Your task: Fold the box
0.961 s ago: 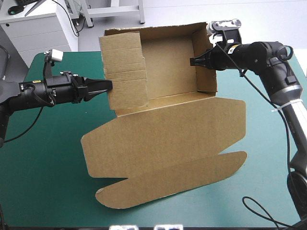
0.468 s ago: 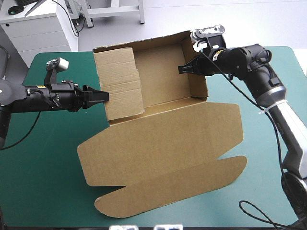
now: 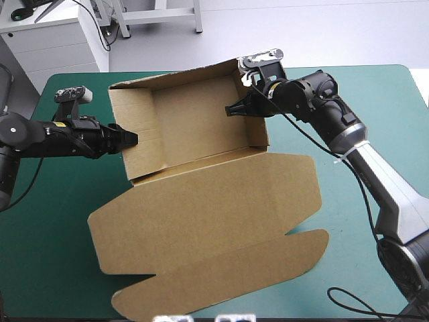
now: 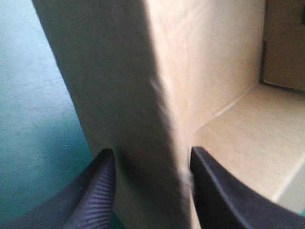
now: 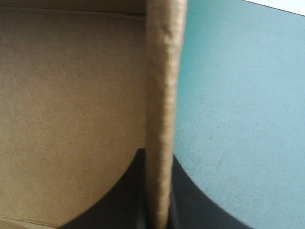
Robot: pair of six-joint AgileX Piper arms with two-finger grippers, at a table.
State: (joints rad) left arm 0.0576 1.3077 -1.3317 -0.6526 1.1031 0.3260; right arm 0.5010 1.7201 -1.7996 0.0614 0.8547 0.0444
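A table under a smooth teal-green cover; far corners rounded.

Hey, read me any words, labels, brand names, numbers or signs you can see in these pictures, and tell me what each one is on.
None: no word, number, label or sign can be read in any view.
The box: plain brown board on every face that shows, no print.
The teal-green cover: unmarked.

Lab, prob.: grey drawer unit w/ cables, metal frame.
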